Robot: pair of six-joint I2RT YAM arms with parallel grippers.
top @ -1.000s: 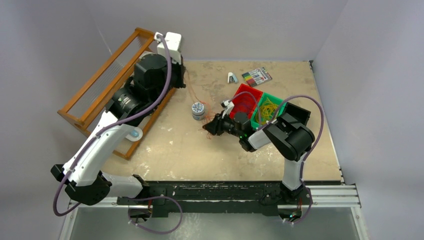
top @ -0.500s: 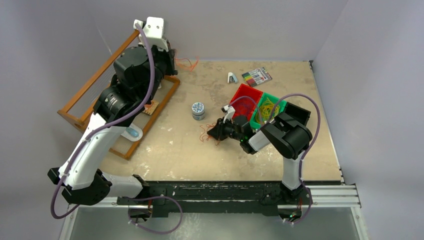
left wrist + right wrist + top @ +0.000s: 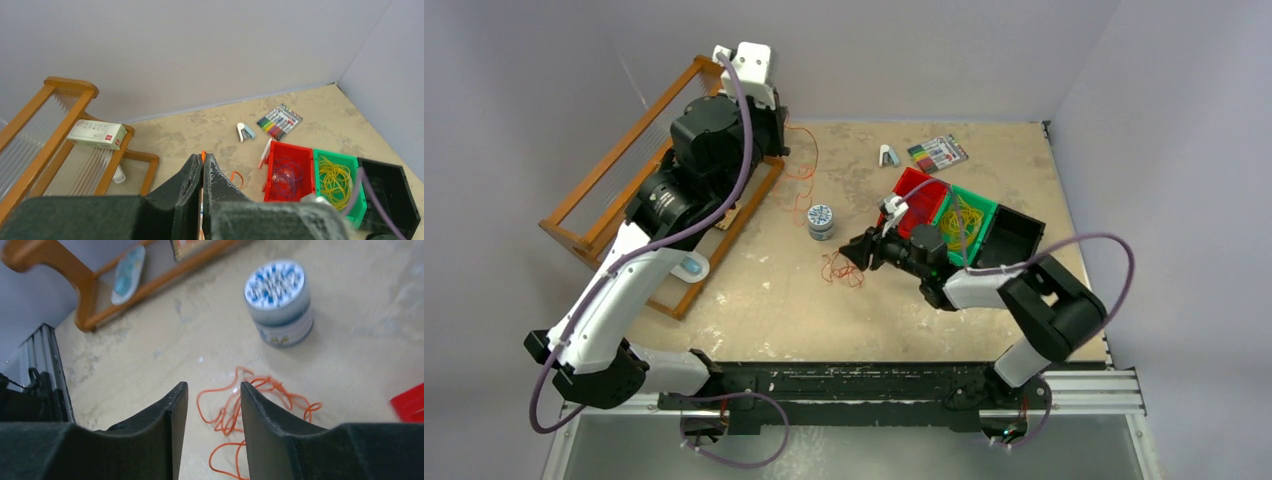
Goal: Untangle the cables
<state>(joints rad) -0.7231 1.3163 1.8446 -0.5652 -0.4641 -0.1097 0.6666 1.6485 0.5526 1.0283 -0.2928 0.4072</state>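
A thin orange cable (image 3: 813,160) hangs from my left gripper (image 3: 781,150) at the back left, down towards the table. In the left wrist view the left gripper (image 3: 203,159) is shut, with a bit of orange cable (image 3: 203,154) pinched at its tips and an orange loop (image 3: 238,178) below. A tangle of orange cable (image 3: 839,268) lies on the table centre. My right gripper (image 3: 852,252) is low over it. In the right wrist view the right gripper (image 3: 214,389) is open, with the tangle (image 3: 250,401) on the table between and beyond its fingers.
A round tin (image 3: 821,221) stands just behind the tangle. A wooden rack (image 3: 594,190) lies at the left. A red bin (image 3: 917,195) of purple bands, a green bin (image 3: 980,208) of yellow bands and a black bin (image 3: 1014,232) sit at the right. A marker pack (image 3: 938,153) and a stapler (image 3: 888,155) lie at the back.
My left gripper rose to the back left with the orange cable, then came back a little right. My right arm's elbow swung out to the right; its gripper stayed by the tangle.
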